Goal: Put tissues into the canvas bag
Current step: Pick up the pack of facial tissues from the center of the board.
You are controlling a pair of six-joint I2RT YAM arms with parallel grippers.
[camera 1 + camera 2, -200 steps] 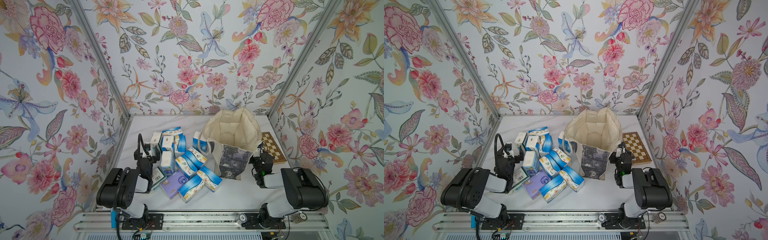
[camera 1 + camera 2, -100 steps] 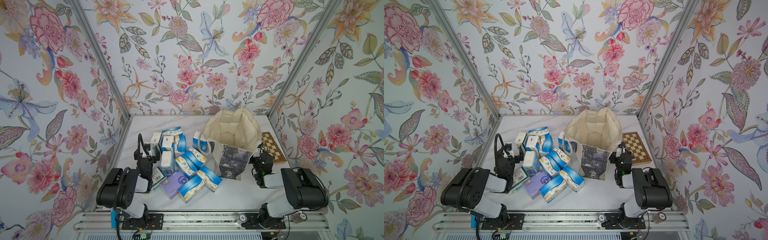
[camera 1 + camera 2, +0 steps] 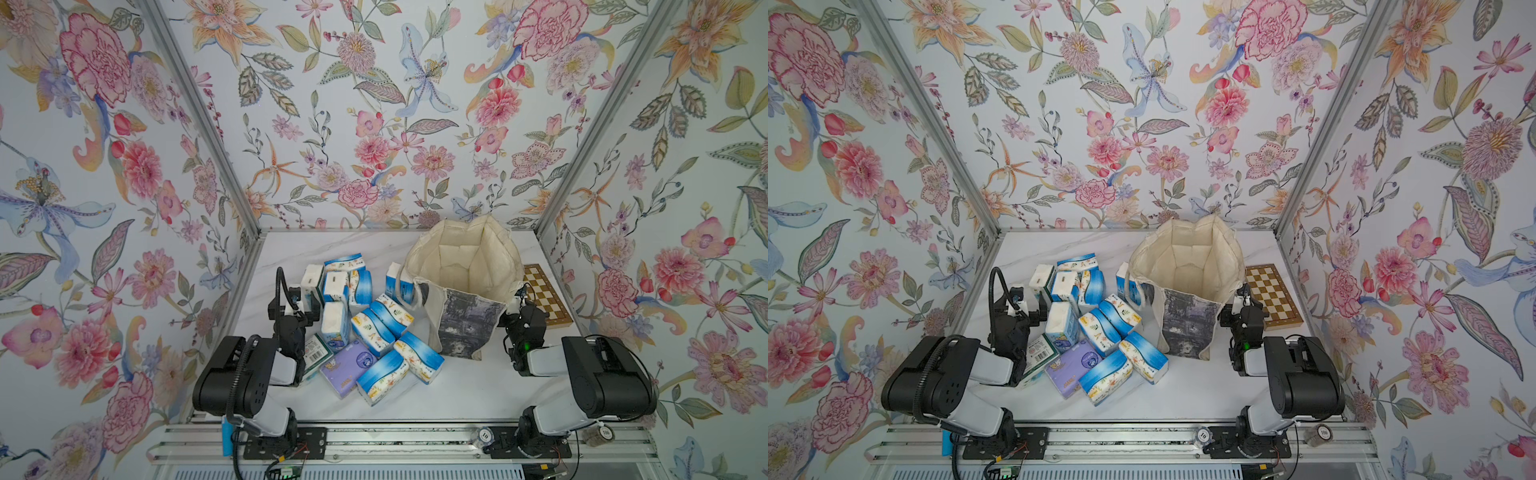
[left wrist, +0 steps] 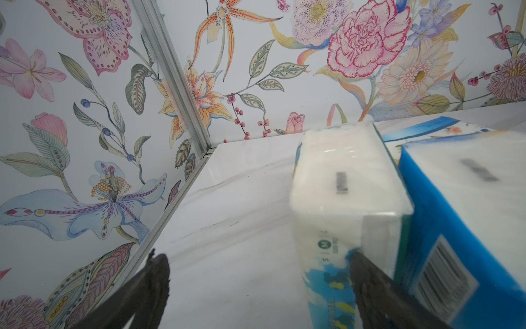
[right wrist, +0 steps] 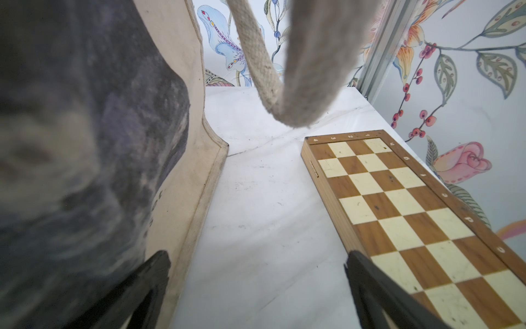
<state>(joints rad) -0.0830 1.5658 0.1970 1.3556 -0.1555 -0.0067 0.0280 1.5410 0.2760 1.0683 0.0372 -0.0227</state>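
Both top views look down from high above the near edge, sharing the whole table (image 3: pixel 457 390). Left wrist view: low, close to the tissues (image 4: pixel 347 176), facing the far-left corner. Right wrist view: low, facing far between canvas bag (image 5: pixel 85 142) and chessboard (image 5: pixel 398 205).

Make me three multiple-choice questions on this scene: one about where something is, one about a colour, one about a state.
1. Relative to the canvas bag, the chessboard lies: A) inside it; B) beside it, away from the tissues; C) beneath it.
2. The near-edge pack is: A) red; B) black; C) lilac.
3. The right pincer is: A) open, empty; B) shut on the bag; C) shut on a pack.
B: it lies flat on the table beside the bag. C: its wrapper is lilac. A: fingers apart, only table between.
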